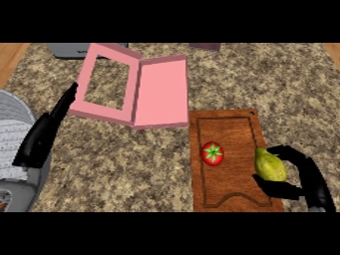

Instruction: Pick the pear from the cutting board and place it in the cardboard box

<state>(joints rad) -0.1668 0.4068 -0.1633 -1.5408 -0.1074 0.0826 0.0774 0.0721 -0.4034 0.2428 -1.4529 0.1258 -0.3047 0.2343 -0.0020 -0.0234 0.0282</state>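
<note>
Curling round the pear (270,166) at the cutting board's (231,130) right edge, right hand (299,172) grips it for the lift — tomato (212,153) alongside untouched. Pink cardboard box (132,92) sits up-left, open to receive. Left hand (46,132) rests, fingers straight — not needed.

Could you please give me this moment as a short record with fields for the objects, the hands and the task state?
surface: speckled stone counter
cutting board: brown wooden board, at the right
pear: yellow-green pear at the board's right edge
tomato: red tomato on the board, left of the pear, apart from it
box: pink open box beyond the board's upper left, nothing visible inside
right hand: curled round the pear
left hand: at the left, fingers straight, holding nothing
task state: pear grasped, not yet in the box
</note>
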